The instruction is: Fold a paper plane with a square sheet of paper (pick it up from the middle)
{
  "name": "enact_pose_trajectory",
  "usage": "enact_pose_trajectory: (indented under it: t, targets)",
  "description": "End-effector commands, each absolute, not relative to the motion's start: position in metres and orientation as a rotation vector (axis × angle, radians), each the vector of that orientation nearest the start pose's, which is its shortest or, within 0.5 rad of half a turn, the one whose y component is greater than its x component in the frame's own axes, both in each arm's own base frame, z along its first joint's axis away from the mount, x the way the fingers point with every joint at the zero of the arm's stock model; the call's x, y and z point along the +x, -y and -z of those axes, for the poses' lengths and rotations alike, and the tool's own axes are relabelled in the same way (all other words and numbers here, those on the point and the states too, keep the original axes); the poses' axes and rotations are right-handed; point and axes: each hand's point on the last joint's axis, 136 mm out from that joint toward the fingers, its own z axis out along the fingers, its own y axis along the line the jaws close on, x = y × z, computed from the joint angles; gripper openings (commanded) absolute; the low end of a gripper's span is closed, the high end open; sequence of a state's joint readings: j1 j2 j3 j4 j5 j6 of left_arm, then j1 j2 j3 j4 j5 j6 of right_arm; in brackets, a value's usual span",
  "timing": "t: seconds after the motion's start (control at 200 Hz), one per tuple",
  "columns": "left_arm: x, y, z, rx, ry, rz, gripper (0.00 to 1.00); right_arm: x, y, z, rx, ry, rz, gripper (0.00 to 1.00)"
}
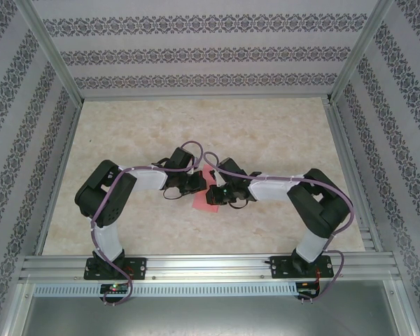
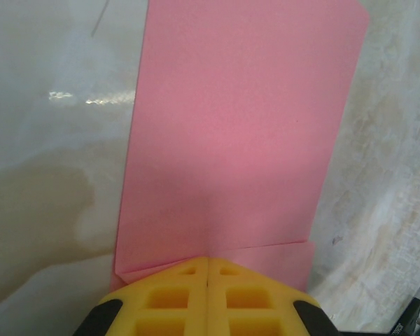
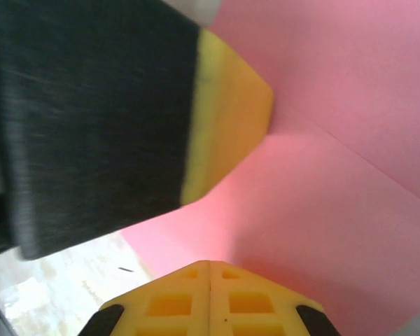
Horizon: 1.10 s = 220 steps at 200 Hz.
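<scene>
The square sheet of paper (image 1: 207,190) is pink and partly folded, lying between the two grippers at the table's centre. In the left wrist view the sheet (image 2: 238,126) stretches away from my left gripper (image 2: 208,260). Its yellow jaws are shut, and the folded flap's edge kinks right at their tip. In the right wrist view the sheet (image 3: 336,175) lies in shadow under my right gripper (image 3: 210,263), also shut at the paper's edge. My left gripper's yellow fingertip (image 3: 231,105) touches the sheet where a crease starts. In the top view the left gripper (image 1: 198,183) and right gripper (image 1: 215,193) nearly meet.
The beige marbled table (image 1: 196,126) runs out to patterned walls on three sides, with an aluminium rail (image 1: 210,264) along the near edge. Both arms bend inward from their bases, their cables looping over the centre.
</scene>
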<state>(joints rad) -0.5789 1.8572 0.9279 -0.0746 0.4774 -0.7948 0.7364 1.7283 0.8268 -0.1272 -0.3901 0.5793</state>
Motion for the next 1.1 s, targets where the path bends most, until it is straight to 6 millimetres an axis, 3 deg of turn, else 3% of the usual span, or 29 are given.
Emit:
enact_pose_trajectory:
  t: [0.0,0.32,0.44,0.54,0.664,0.824,0.944,1.094]
  targets:
    - [0.266,0.256,0.047,-0.222,-3.025,0.780,0.00,0.249,-0.304,-0.019,-0.345,-2.776,-0.891,0.03]
    - [0.265,0.252,0.051,-0.233,-3.033,0.743,0.00,0.189,-0.268,0.014,-0.417,-2.938,-0.882,0.03]
    - [0.265,0.252,0.052,-0.232,-3.034,0.740,0.00,0.172,-0.260,0.015,-0.429,-2.962,-0.908,0.03]
    - [0.267,0.252,0.051,-0.230,-3.031,0.742,0.00,0.168,-0.260,0.008,-0.446,-2.941,-0.936,0.03]
    - [0.269,0.256,0.050,-0.215,-3.026,0.768,0.00,0.190,-0.264,-0.012,-0.395,-2.865,-0.912,0.03]
    - [0.272,0.268,0.038,-0.168,-2.989,0.865,0.01,0.244,-0.253,-0.054,-0.115,-2.699,-0.810,0.05]
    - [0.279,0.284,0.017,-0.117,-2.927,0.988,0.04,0.273,-0.234,-0.070,0.100,-2.626,-0.756,0.16]
    - [0.289,0.305,-0.020,-0.035,-2.823,1.136,0.13,0.289,-0.231,-0.084,0.174,-2.587,-0.726,0.33]
